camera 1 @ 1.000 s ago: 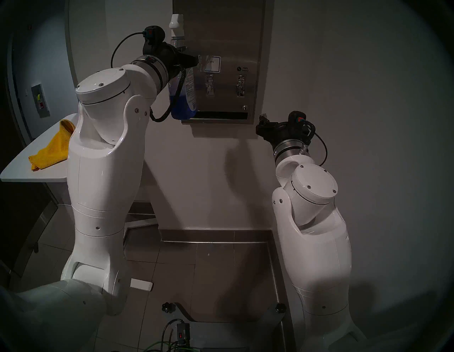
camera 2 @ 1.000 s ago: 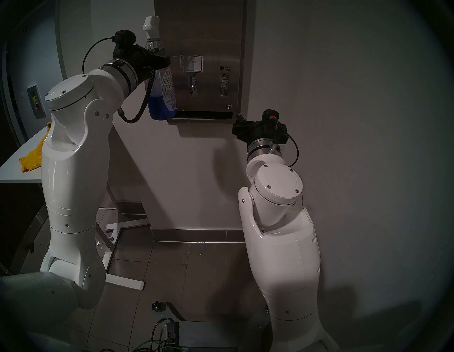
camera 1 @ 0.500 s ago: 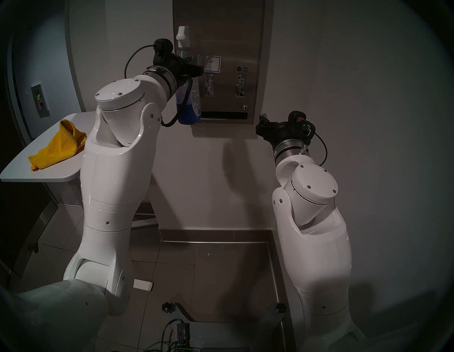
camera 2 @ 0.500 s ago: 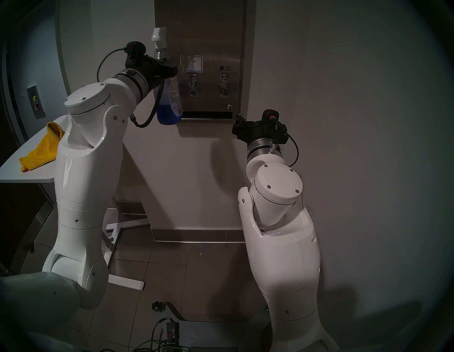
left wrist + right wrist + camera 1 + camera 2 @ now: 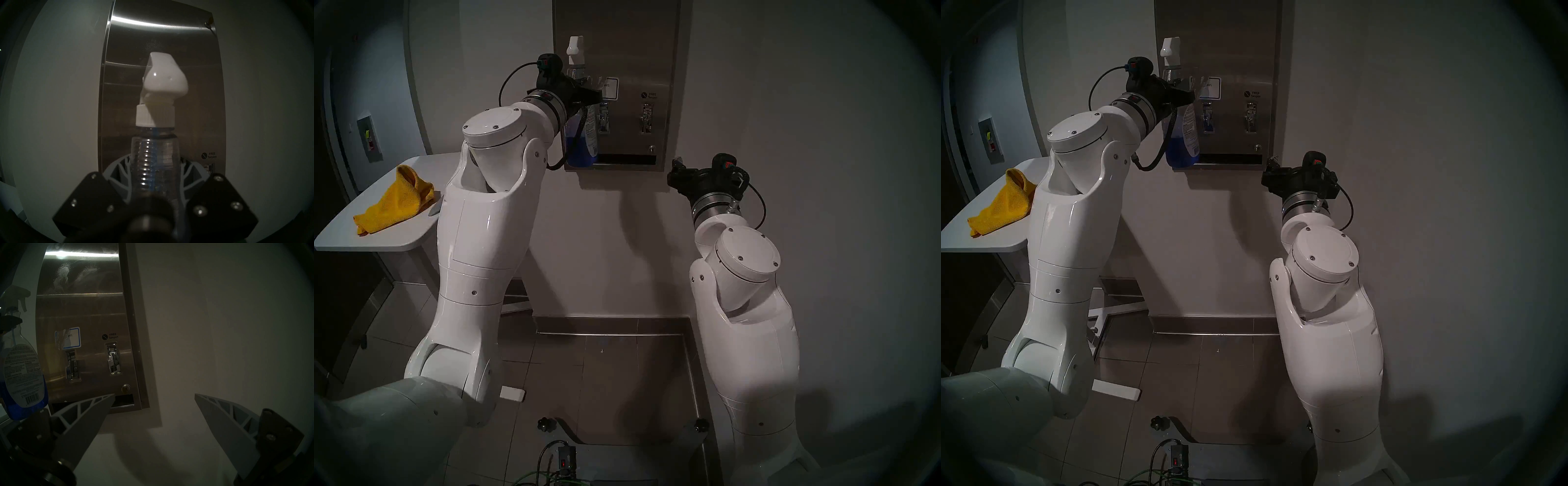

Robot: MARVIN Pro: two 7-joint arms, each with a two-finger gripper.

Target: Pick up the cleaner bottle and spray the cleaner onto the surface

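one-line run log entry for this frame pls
left pincer: shut on cleaner bottle, upright | nozzle facing dispenser panel | right pincer: open, empty

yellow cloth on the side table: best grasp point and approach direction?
Take the yellow cloth at its raised, bunched fold at the far end, coming from above. That peak stands off the white table, so fingers can probably close around it; the low end toward the near table edge lies flatter, offering less to pinch.

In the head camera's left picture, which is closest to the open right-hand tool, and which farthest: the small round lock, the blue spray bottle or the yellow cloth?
1. Small round lock, on the steel panel, up-left of the right tool.
2. Clear spray bottle of blue liquid, farther left.
3. Crumpled yellow cloth, far left.
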